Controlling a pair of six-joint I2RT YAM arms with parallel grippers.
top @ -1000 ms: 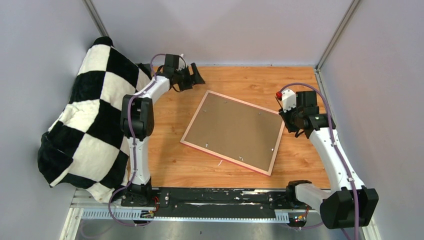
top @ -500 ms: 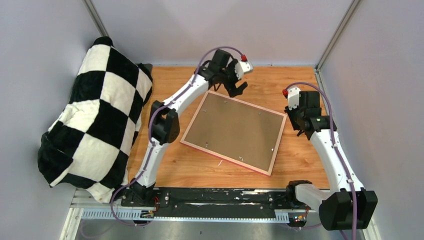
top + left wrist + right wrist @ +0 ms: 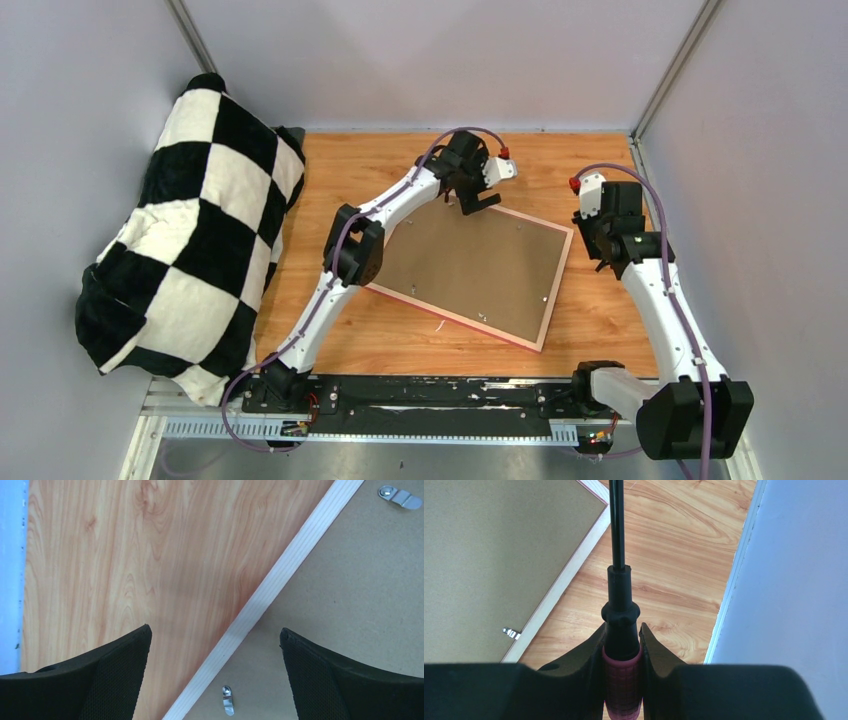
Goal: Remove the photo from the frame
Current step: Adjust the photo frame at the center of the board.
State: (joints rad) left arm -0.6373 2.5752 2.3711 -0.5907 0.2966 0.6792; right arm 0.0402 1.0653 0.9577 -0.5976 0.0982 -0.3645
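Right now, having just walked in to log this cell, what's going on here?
The frame lies face down on the table, brown backing board and metal clips up, so the photo is hidden. The left gripper hovers open over the frame's far edge. The right gripper is shut on a pink-handled tool beside the frame's right edge.

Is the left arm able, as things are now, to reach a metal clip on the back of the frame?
Probably yes: the left gripper hangs open just above one clip, with nothing between them.
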